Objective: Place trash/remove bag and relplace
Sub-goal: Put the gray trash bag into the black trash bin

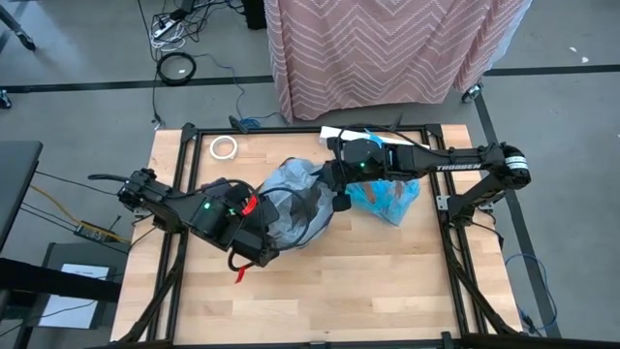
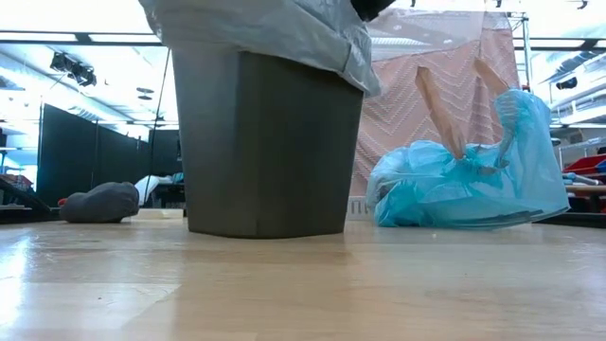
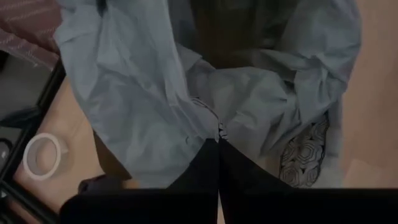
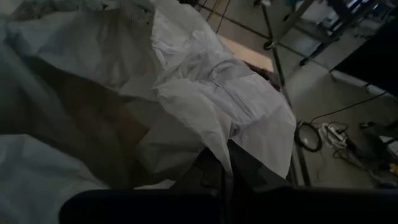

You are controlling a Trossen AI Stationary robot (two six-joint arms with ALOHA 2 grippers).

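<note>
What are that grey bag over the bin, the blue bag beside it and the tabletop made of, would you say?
The grey bag looks like thin plastic film, matte, creasing into soft folds over the bin. The blue bag seems the same kind of film but glossier and see-through, since shapes show inside. The tabletop looks like pale wood in joined strips with a smooth finish. The bin appears to be dark rigid plastic, though that is less certain.

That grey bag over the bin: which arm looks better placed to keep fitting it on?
Probably both. The left gripper is shut on the grey bag at one side of the bin; the right gripper pinches its opposite edge.
</note>
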